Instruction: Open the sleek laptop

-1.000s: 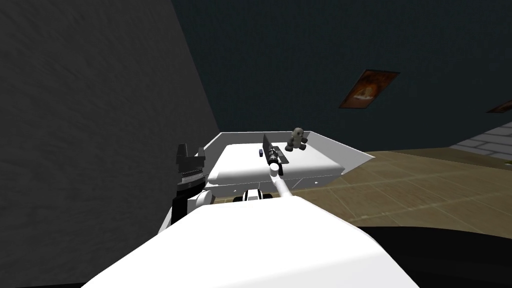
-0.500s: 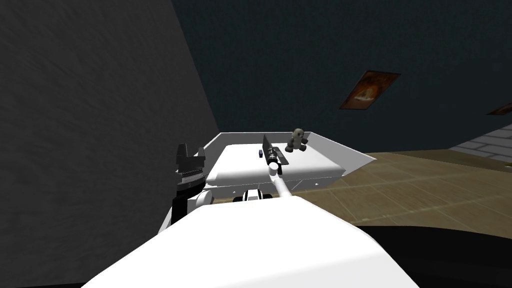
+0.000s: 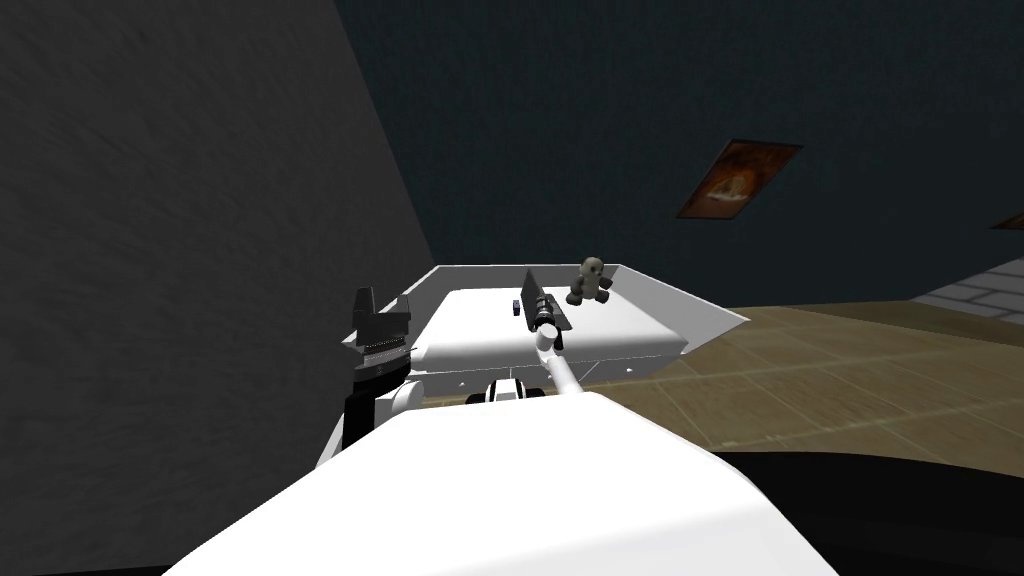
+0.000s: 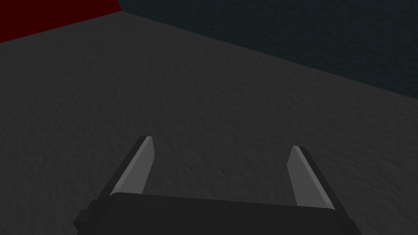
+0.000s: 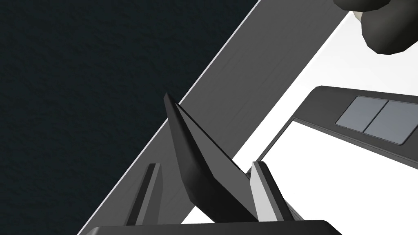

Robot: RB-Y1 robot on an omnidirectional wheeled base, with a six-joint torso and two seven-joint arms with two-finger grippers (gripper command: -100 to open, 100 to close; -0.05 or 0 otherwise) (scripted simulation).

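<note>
The laptop (image 3: 532,288) sat on the white bed (image 3: 630,328), just beside the toy bear (image 3: 590,281). R claw (image 5: 206,164) was open around its thin lid (image 5: 192,155), part way up. L claw (image 4: 221,142) was open, empty. Lid prob light, stiff, slippy: hold near top edge.

Matt dark laptop (image 5: 204,179); rough-textured grey wall (image 3: 200,250).

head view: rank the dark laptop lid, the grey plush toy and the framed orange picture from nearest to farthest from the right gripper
1. dark laptop lid: raised over the white bed, between the jaws of the right gripper.
2. grey plush toy: on the bed past the lid, near its far rim.
3. framed orange picture: on the dark wall, well beyond the bed.
</note>
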